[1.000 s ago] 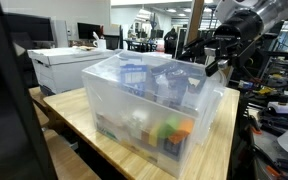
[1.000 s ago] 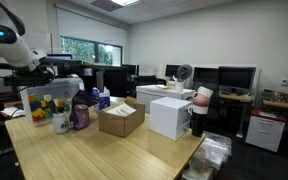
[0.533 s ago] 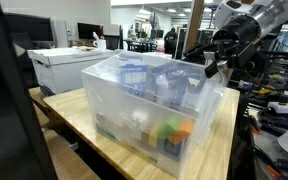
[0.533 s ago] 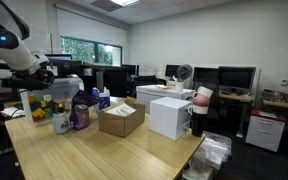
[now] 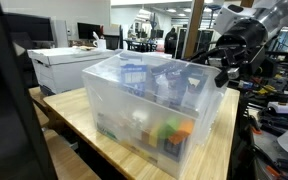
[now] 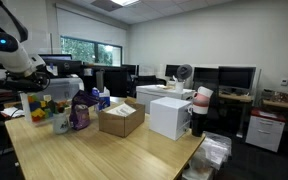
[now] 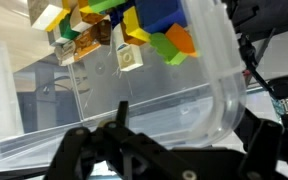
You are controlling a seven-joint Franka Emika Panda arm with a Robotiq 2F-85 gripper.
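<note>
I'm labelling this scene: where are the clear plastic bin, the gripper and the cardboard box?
clear plastic bin (image 5: pixel 124 100), in an exterior view, on its near side wall.
gripper (image 5: pixel 226 68), in an exterior view, between its fingertips.
cardboard box (image 6: pixel 119 125), in an exterior view, on its front face.

The clear, glossy plastic bin (image 5: pixel 156 105) holds smooth coloured plastic blocks (image 7: pixel 149 30); the light wooden counter (image 5: pixel 94 135) looks matt.

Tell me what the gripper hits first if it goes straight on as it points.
Probably the wall of the clear plastic bin, which fills the wrist view ahead of the gripper, jaws open; the coloured blocks lie behind it. Depth is unclear.
</note>
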